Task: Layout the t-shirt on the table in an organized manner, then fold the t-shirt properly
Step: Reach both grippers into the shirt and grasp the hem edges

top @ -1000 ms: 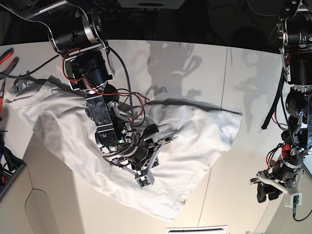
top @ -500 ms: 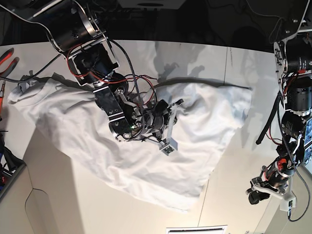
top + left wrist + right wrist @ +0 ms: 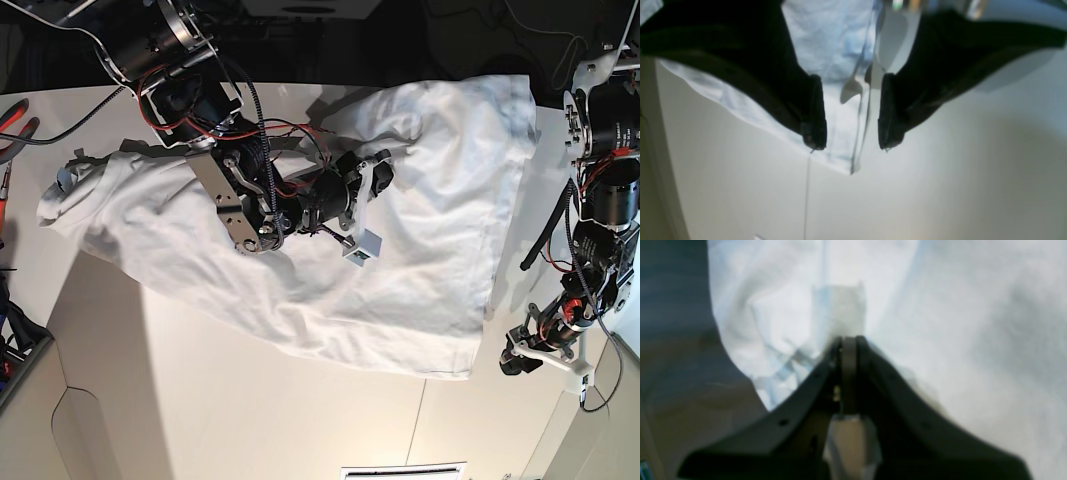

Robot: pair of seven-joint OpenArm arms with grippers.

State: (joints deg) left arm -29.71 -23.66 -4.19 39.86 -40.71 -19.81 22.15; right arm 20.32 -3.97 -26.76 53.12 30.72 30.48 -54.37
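One white t-shirt (image 3: 420,240) lies spread across a white table (image 3: 250,400), w/ one corner near the table's front edge and one bunched end at the far left of the base view. No containers in sight.

Two robot arms. The right arm, on the left of the base view, reaches down from the top left and bends across the shirt's middle, red and black wires looped along it. Its gripper, the right gripper (image 3: 378,172), points toward the shirt's upper middle. In the right wrist view the jaws are pressed together on a small fold of white cloth (image 3: 838,311), which rises into a peak just beyond the tips; wrinkled fabric fills much of that view.

The left arm hangs down the right side of the base view, beside the shirt's right edge and apart from it. Its gripper, the left gripper (image 3: 528,358), sits low near the shirt's front right corner. In the left wrist view (blurry) the two dark fingers (image 3: 813,113) are spread, nothing pinched; the shirt's corner (image 3: 843,156) and a hem line show in the gap, w/ bare table below.

A thin seam line (image 3: 425,410) runs across the table.
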